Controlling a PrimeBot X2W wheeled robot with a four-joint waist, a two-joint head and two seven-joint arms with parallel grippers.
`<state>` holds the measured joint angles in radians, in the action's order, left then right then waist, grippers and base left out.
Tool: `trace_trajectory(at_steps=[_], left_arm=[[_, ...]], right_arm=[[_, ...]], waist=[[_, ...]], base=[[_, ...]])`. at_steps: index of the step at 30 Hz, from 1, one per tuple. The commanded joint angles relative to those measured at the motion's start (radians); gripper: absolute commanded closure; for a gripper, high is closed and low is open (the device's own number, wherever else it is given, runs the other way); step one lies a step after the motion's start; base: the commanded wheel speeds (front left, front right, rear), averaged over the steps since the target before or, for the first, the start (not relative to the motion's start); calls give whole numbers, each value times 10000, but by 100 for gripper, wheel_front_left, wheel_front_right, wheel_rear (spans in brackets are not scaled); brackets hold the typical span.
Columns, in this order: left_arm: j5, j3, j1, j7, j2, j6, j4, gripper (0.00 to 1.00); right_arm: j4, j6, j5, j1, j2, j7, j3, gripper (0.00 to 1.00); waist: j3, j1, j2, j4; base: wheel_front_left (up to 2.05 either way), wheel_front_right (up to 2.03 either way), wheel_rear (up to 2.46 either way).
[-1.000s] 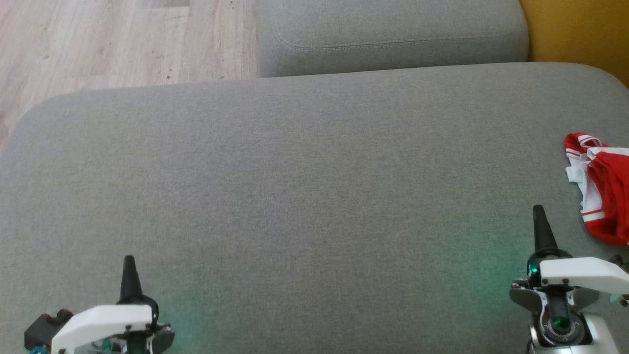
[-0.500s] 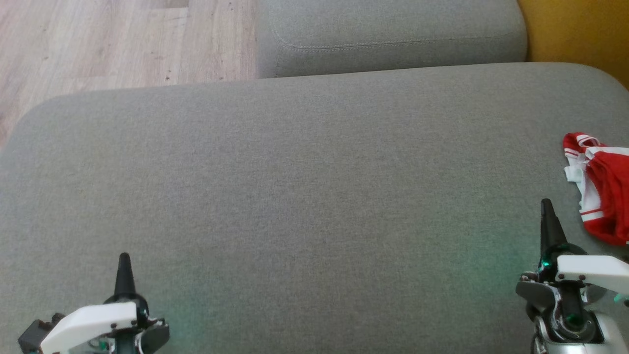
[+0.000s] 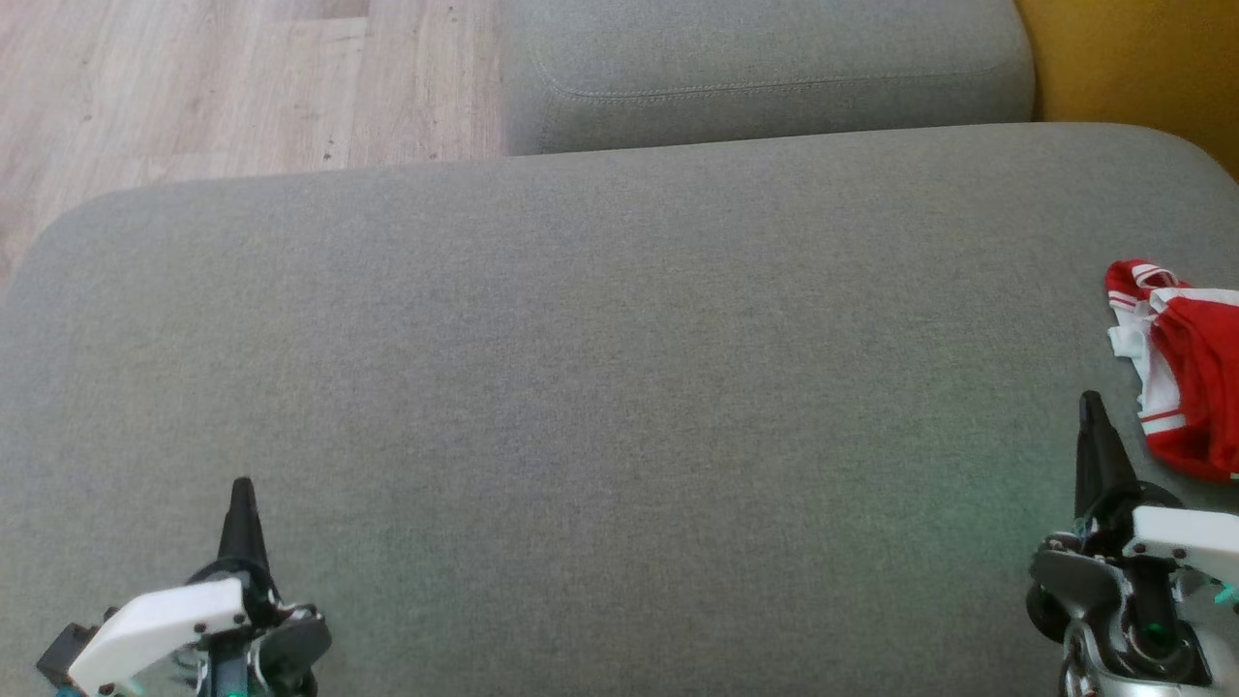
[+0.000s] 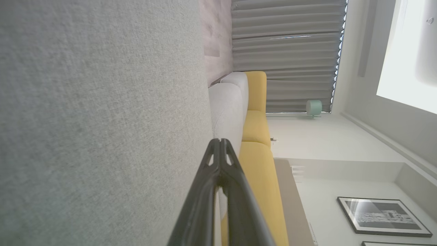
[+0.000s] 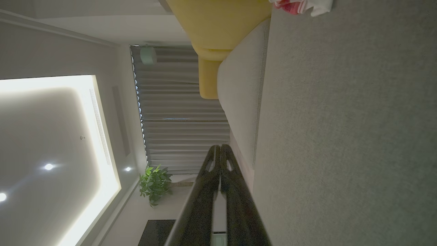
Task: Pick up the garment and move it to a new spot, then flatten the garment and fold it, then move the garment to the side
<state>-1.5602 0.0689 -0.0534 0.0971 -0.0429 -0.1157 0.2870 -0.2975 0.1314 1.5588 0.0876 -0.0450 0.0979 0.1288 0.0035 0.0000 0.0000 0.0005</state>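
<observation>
Cushions in grey fabric lie before the robot. The large seat cushion [image 3: 619,339] bears the garment [image 3: 1186,378] at its far right edge, where the head view's border cuts part of it off. The garment is a crumpled heap of red cloth with white stripes and some white lining showing, bunched rather than flat. The right gripper [image 3: 1091,402] is just beside it, to its left and a little nearer the robot. Its two dark fingers are pressed together into one point and hold nothing. The left gripper [image 3: 239,489] is well apart from it at the lower left, over bare cushion, its fingers likewise closed tight and empty. Both point away from the robot toward a second cushion [image 3: 765,68]. Wood floor [image 3: 194,87] lies to that cushion's left and yellow upholstery [image 3: 1142,58] to its right.
</observation>
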Motion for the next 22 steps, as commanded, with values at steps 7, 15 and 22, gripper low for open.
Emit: trace_trajectory(at_steps=[7, 15, 22], left_arm=[[-487, 446, -548, 159, -74, -150, -415, 100], [-487, 446, -548, 159, -74, -150, -415, 100], [-487, 446, -548, 159, -74, -150, -415, 100]], right_arm=[[527, -7, 497, 204, -53, 154, -149, 100], [527, -7, 498, 204, -53, 153, -149, 100], [527, -7, 498, 204, -53, 153, -150, 100]], waist=[[-4, 0, 0, -5], [-4, 0, 0, -5], [-4, 0, 0, -5]], base=[[0, 0, 0], [0, 0, 0], [0, 0, 0]])
